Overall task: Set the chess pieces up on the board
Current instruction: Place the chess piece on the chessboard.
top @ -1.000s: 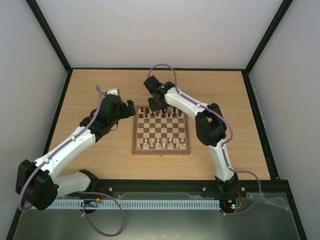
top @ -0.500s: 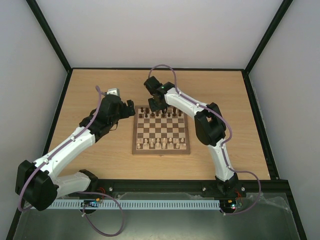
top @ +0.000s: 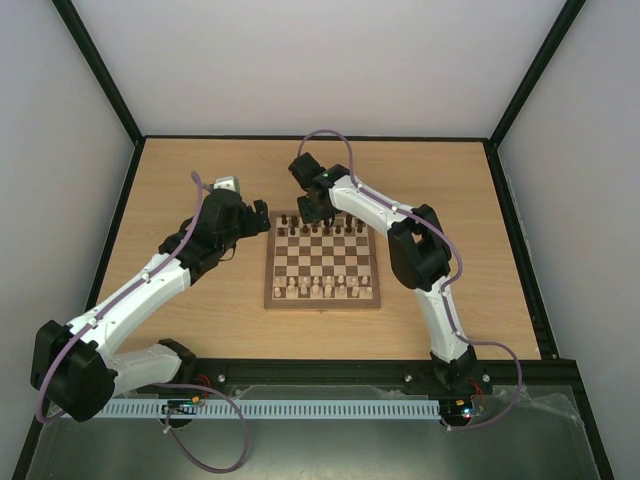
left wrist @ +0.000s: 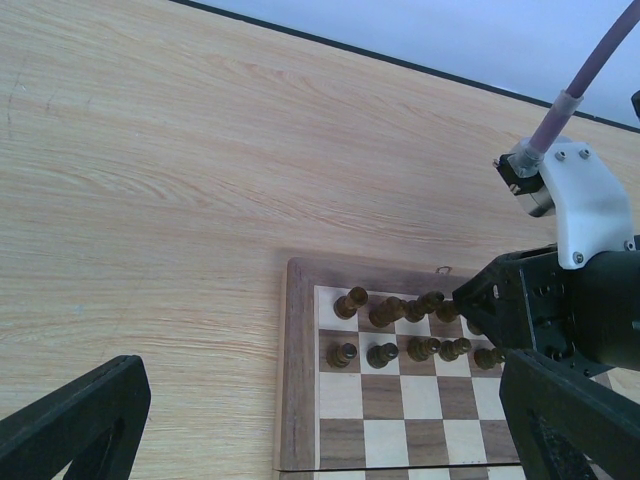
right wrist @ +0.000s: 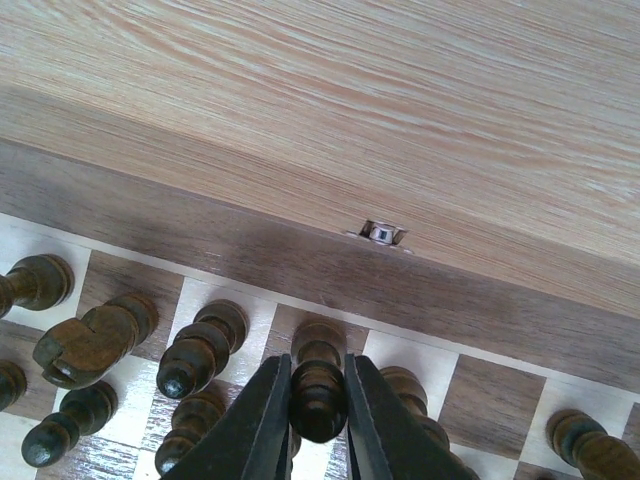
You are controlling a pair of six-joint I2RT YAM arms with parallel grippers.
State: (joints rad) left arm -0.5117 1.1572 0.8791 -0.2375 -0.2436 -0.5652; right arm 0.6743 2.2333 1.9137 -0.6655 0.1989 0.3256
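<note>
Your right gripper point(right wrist: 317, 388) pinches a dark chess piece point(right wrist: 318, 408) by its head; likely light, rigid, tippy. Left gripper point(left wrist: 325, 430) gapes empty.

Light: bright, even and diffuse, from overhead in all three views.

Top view: sharp across the board point(top: 322, 259). The white walls beyond it are slightly washed out. The arms throw faint, soft-edged shadows on the table point(top: 200, 180) to either side of the board.

Left wrist view: the wood grain beyond the board is crisp. The fingers point(left wrist: 75, 420) of the left gripper point(left wrist: 325, 425), nearer than the board, are underexposed and soft.

Right wrist view: a soft shadow band lies on the table just beyond the board's far edge. The chess piece point(right wrist: 318, 395) between the right gripper point(right wrist: 318, 420) fingers shows a dull sheen, and the fingers themselves are slightly out of focus.
</note>
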